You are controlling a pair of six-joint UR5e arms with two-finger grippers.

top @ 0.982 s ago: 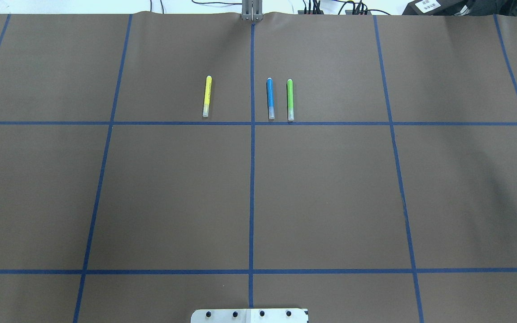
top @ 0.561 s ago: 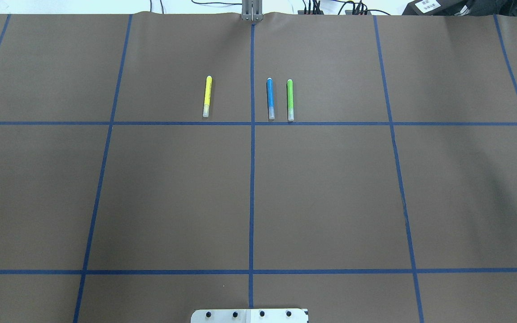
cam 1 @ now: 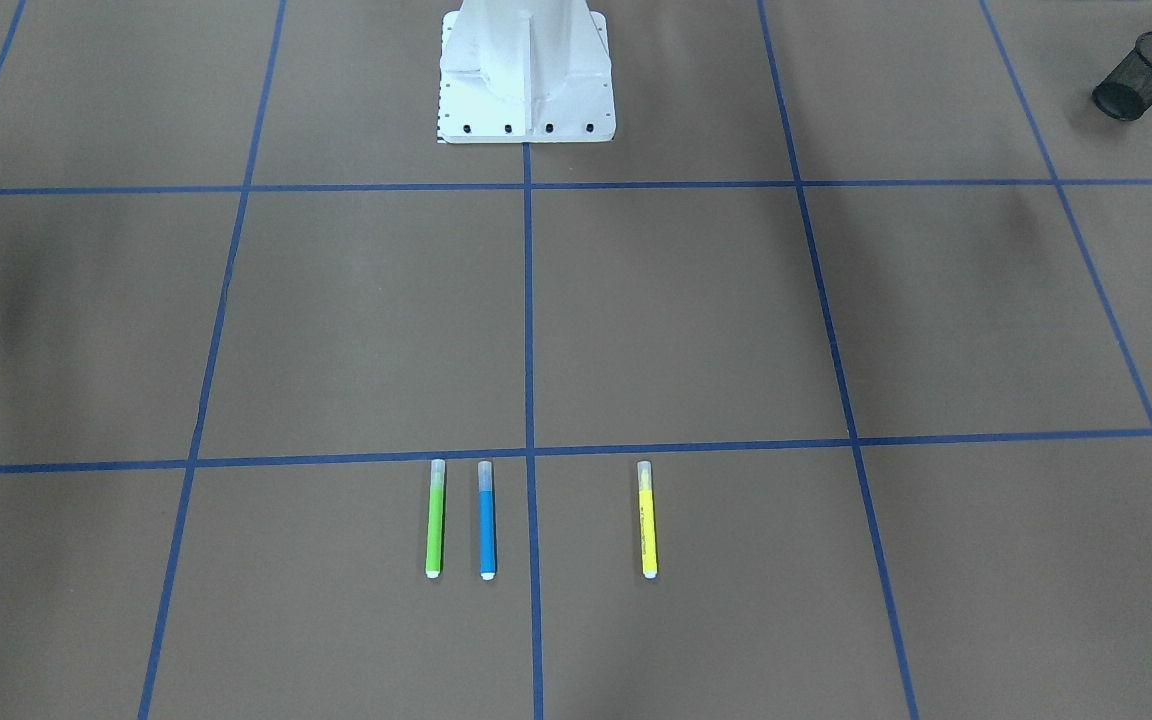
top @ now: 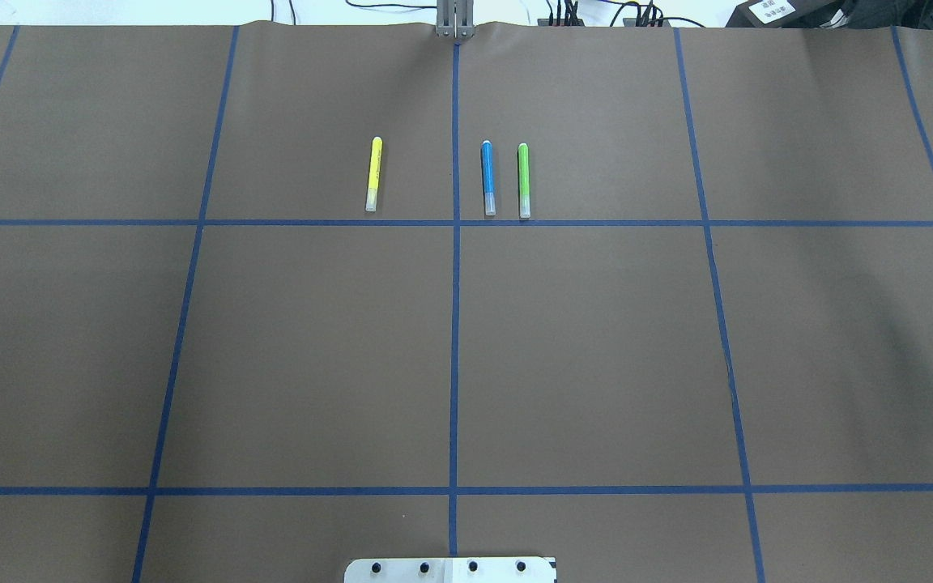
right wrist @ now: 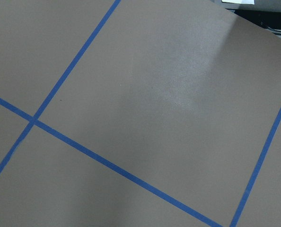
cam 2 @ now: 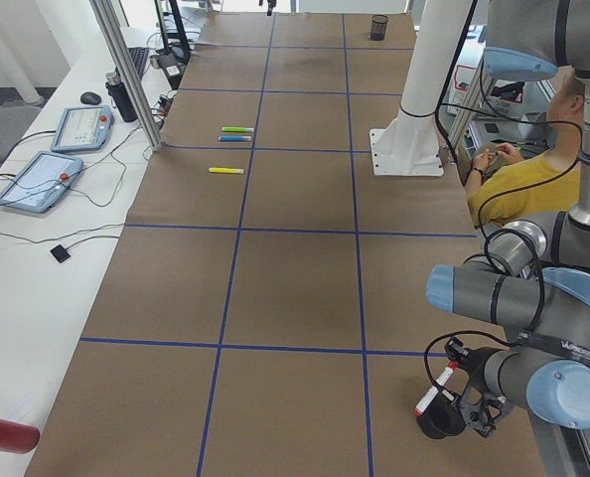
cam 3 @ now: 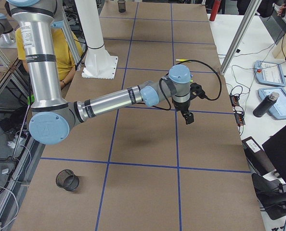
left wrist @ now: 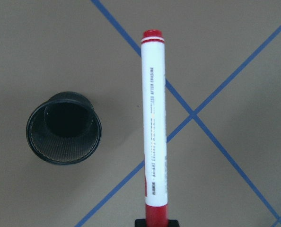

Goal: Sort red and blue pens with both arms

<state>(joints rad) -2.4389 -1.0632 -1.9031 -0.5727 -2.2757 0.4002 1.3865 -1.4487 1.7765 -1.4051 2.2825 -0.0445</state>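
Your left pincer (left wrist: 156,221) is clamped on the red end of the red pen (left wrist: 153,118). The pen is up in the air at the robot's left end of the bench (top: 596,364), just beside the black mesh cup (left wrist: 65,127). From the wrist camera the barrel runs alongside the cup's mouth, not over it. So red is picked up but not dropped; I'd call that half nearly home.

Now the other half. The blue pen (top: 488,178) lies flat on the far part of the bench, just right of the centre tape line (top: 455,324). The green pen (top: 524,180) is close beside it and the yellow pen (top: 372,174) is across the line. Nothing grips the blue one.

Your right pincer (cam 3: 188,117) hangs above the bench towards the robot's right, well apart from the blue pen. I cannot tell whether it's parted or closed, since only the side camera shows it. A second mesh cup (cam 3: 67,180) waits at that end.

Left to do, as I read it: release red into its cup, then fetch blue without nudging green.
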